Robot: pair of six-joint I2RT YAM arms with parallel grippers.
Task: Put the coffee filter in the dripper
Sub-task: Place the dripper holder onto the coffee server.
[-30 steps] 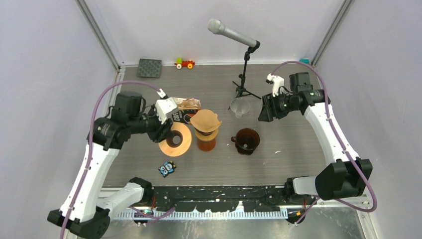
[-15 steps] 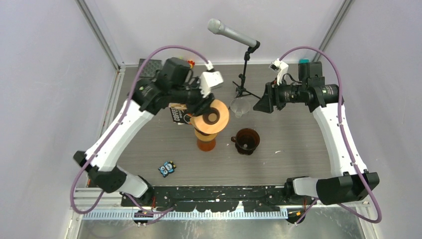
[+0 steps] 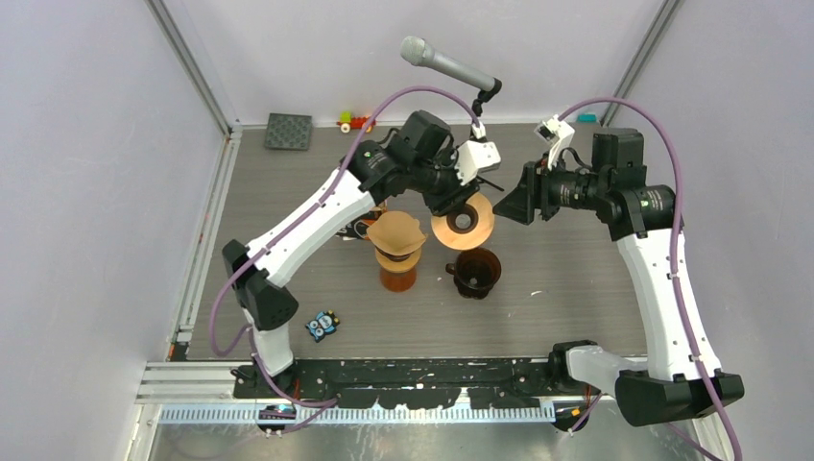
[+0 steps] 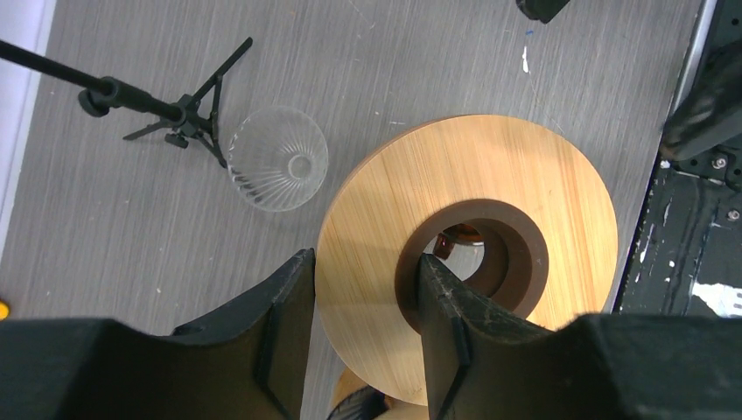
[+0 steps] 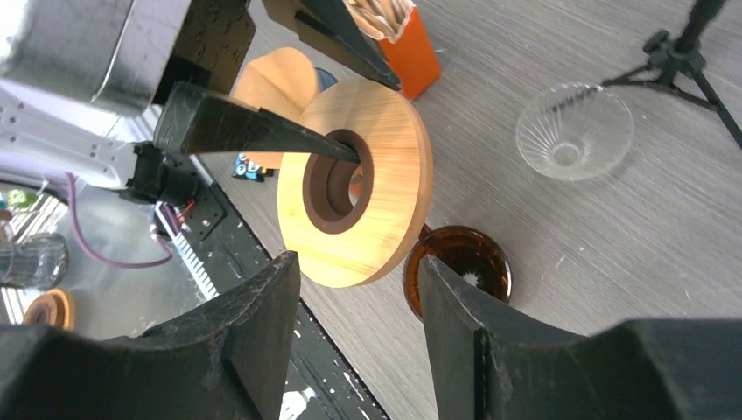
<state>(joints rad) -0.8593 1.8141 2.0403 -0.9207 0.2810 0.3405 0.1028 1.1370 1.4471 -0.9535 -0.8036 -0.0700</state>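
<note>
The filter (image 3: 395,232) stands left of the dripper (image 3: 477,271); the ring (image 3: 462,221) hangs above the dripper; the cone (image 4: 277,158) lies beside the tripod (image 4: 181,114).

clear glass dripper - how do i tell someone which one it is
Start at the black microphone stand at the back of the grey table. The clear ribbed glass dripper sits beside its tripod feet. Unlike the dark brown dripper nearby, it is see-through.

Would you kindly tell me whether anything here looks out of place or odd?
Yes: the wooden ring is off the table, held tilted in the left gripper, one jaw through its centre hole, near the amber dripper. The clear glass dripper sits bare beside the microphone tripod.
</note>
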